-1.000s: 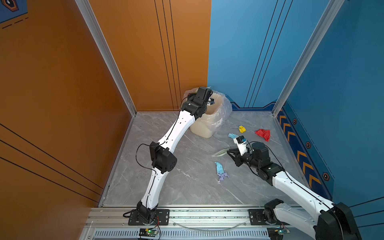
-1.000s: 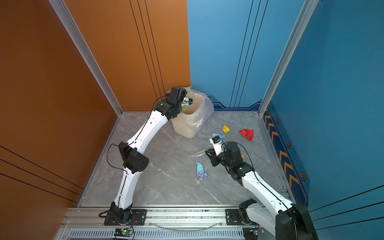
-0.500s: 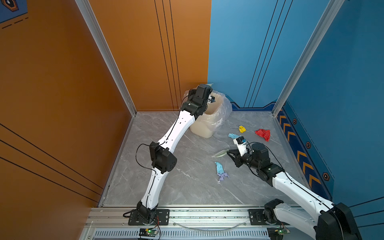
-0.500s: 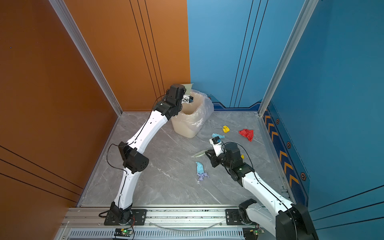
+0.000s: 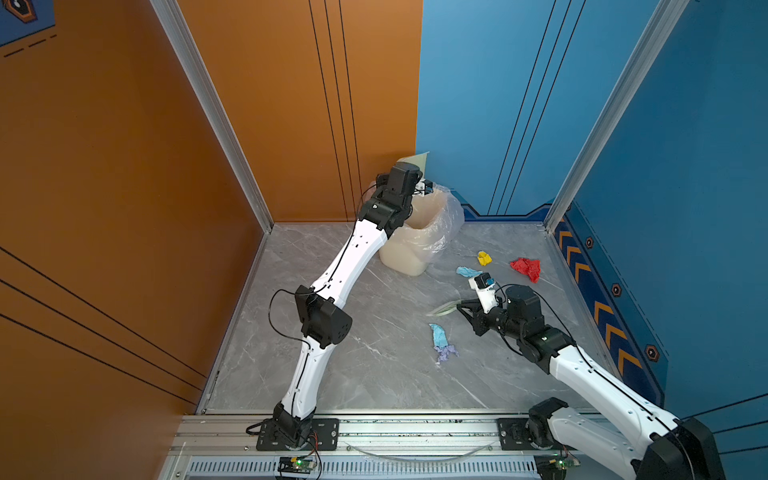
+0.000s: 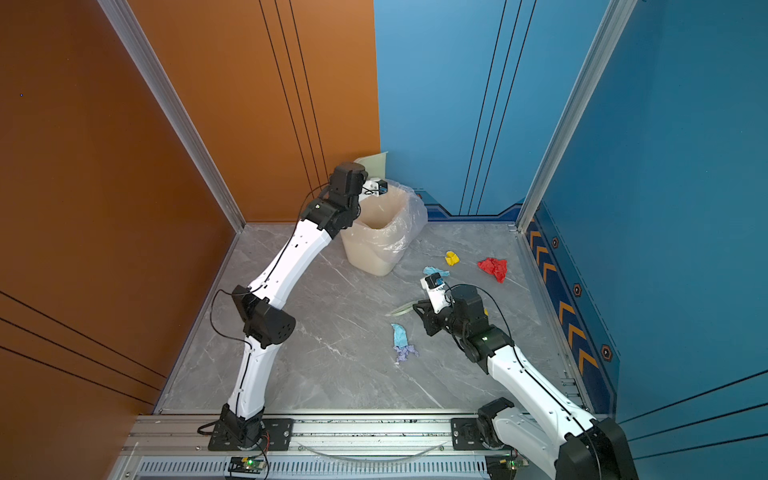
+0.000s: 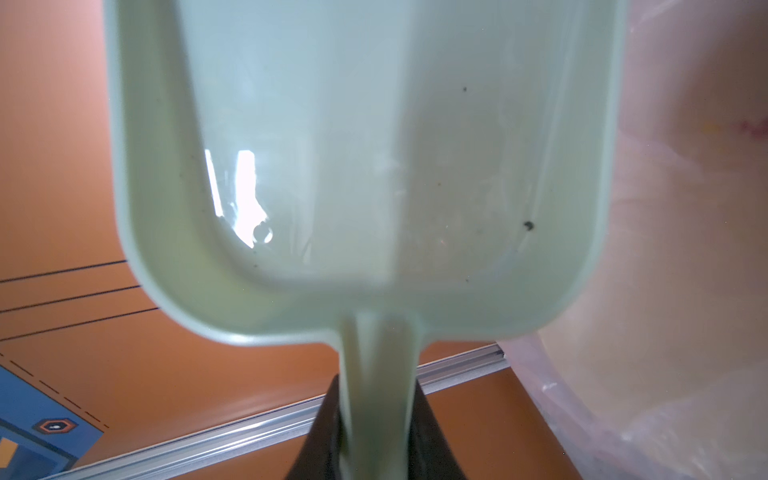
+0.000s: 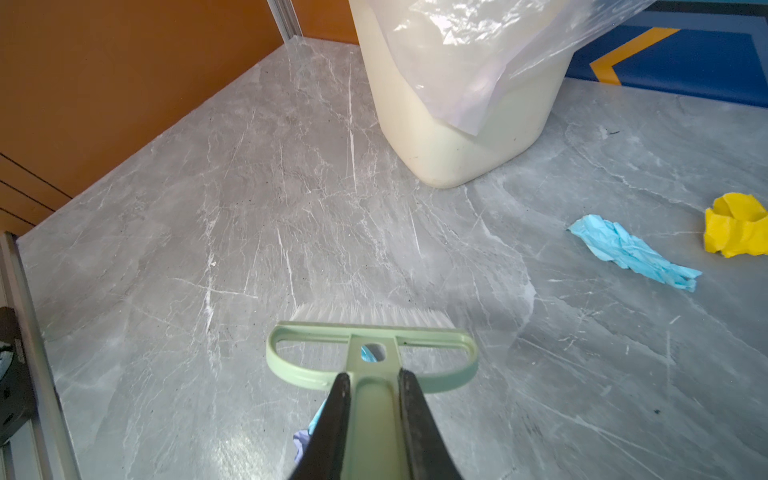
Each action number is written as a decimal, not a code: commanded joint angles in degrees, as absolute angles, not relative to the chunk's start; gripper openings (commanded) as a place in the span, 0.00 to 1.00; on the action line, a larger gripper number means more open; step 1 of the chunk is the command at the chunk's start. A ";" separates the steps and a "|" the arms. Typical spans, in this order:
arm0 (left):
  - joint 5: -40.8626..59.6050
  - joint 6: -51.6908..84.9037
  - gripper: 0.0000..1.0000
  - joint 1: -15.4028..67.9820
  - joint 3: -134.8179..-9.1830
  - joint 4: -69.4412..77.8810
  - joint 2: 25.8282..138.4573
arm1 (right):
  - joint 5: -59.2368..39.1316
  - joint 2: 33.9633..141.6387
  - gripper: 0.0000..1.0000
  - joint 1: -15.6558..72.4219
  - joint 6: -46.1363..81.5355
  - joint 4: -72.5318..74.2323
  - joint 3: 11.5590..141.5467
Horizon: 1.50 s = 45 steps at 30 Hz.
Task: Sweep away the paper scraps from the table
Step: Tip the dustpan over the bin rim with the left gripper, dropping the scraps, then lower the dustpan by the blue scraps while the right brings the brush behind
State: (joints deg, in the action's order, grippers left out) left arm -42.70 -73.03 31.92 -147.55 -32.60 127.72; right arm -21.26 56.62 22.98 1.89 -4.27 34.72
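Several paper scraps lie on the grey table [image 5: 353, 374]: a yellow one [image 5: 483, 258], a red one [image 5: 527, 268], a light blue one [image 5: 467, 272], and a light blue [image 5: 438, 334] and lilac pair [image 5: 446, 353]. My left gripper [image 7: 376, 386] is shut on the handle of the pale green dustpan [image 7: 361, 166], held tipped up over the bin [image 5: 409, 257]; the pan's inside shows no scraps. Low over the table, my right gripper [image 8: 374, 376] is shut on the green brush [image 8: 370, 349], between the two light blue scraps. The lilac scrap [image 8: 305, 436] peeks out under its fingers.
The cream bin [image 8: 457, 145] with its clear liner stands at the back, near where the orange and blue panels meet. Aluminium rails edge the table. The light blue scrap [image 8: 631, 253] and the yellow scrap [image 8: 735, 230] lie beside the bin.
My left gripper has tipped the dustpan further up over the bin, so its edge now sticks up above the wrist. The right arm and the scraps have stayed put.
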 commanded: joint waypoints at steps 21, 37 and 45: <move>-27.90 -28.63 0.00 37.18 -97.50 -33.01 88.55 | -20.70 61.05 0.00 28.82 6.35 -42.42 56.00; -17.49 -5.74 0.00 40.53 -70.41 -36.03 66.61 | -20.23 68.34 0.00 33.96 10.99 -56.38 60.90; -16.16 2.06 0.00 41.59 -61.81 -38.61 63.47 | -17.41 73.93 0.00 36.35 11.97 -54.89 60.29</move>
State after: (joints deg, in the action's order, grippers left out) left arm -17.85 -2.59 40.80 -63.26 -36.95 64.95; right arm -19.84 72.82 35.83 10.83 -54.02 59.92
